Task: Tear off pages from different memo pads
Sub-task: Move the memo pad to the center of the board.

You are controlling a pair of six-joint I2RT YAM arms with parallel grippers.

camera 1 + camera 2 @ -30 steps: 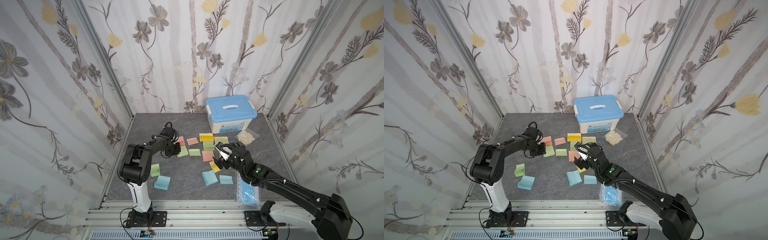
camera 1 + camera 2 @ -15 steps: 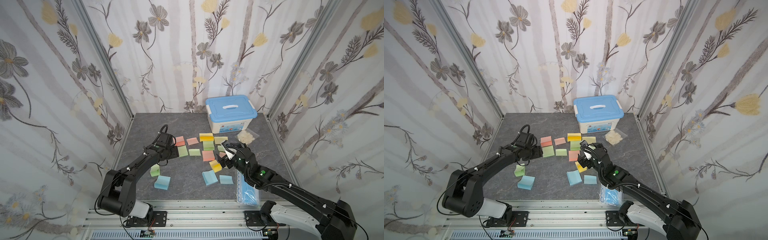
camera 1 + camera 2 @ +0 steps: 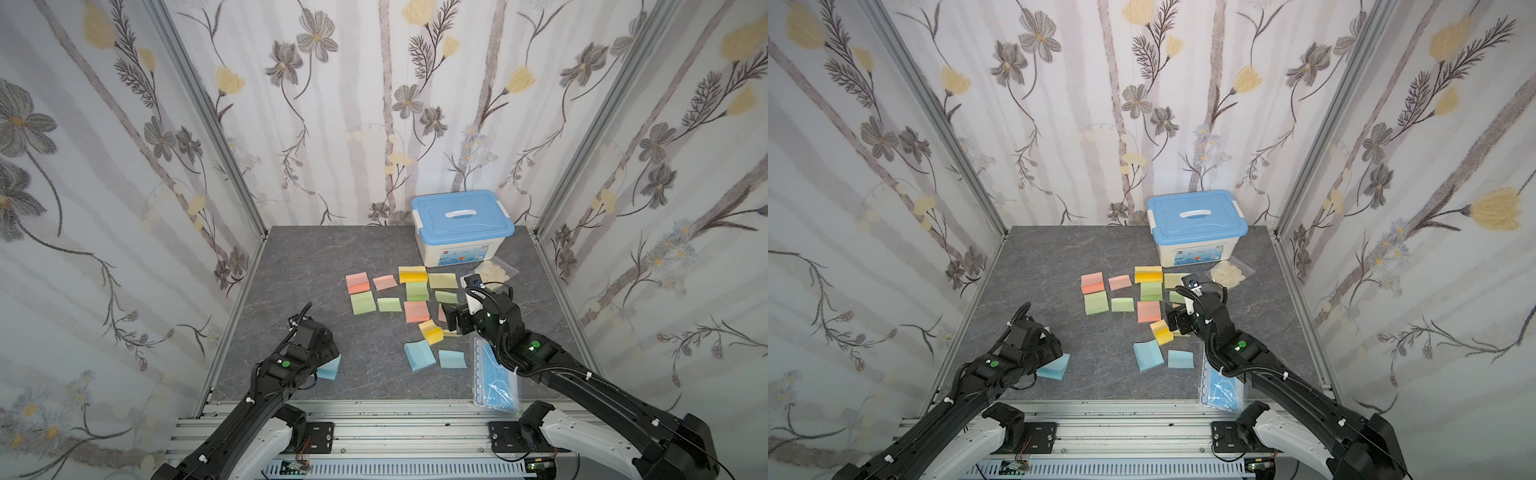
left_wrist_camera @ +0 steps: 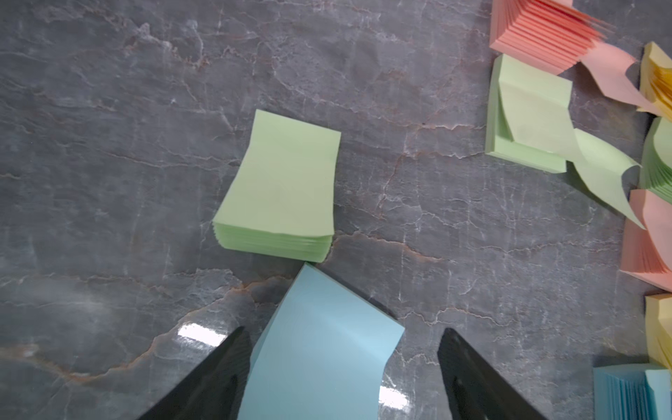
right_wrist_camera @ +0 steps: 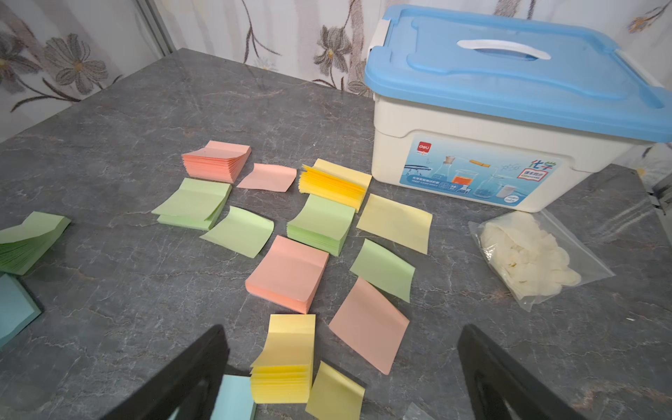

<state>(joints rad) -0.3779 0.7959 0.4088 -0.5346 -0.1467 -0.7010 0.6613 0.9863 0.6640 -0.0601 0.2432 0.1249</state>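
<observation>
My left tool point(image 4: 342, 331) hangs low over the near-left part of the desk point(image 3: 332, 257). Its jaws are spread apart and grip nothing. A blue memo pad point(image 4: 320, 349) lies on the desk under the gap between them, and a green memo pad point(image 4: 280, 189) sits just beside its far corner.

My right tool point(image 5: 343, 329) is also spread wide and empty. It hovers at the near-right side of the cluster of memo pads point(image 3: 417, 291) in the middle of the desk. Just ahead of it lie a yellow pad point(image 5: 289, 360) and a loose pink page point(image 5: 367, 323).

More loose pages point(image 3: 389, 304) in pink, green, yellow and blue lie flat beside the pads. Behind the cluster stands a blue-lidded storage box point(image 3: 461, 226). A clear bag of white gloves point(image 5: 531, 254) lies just in front of the box, and a bag of blue face masks point(image 3: 496, 378) lies at the near edge beside my right arm.
</observation>
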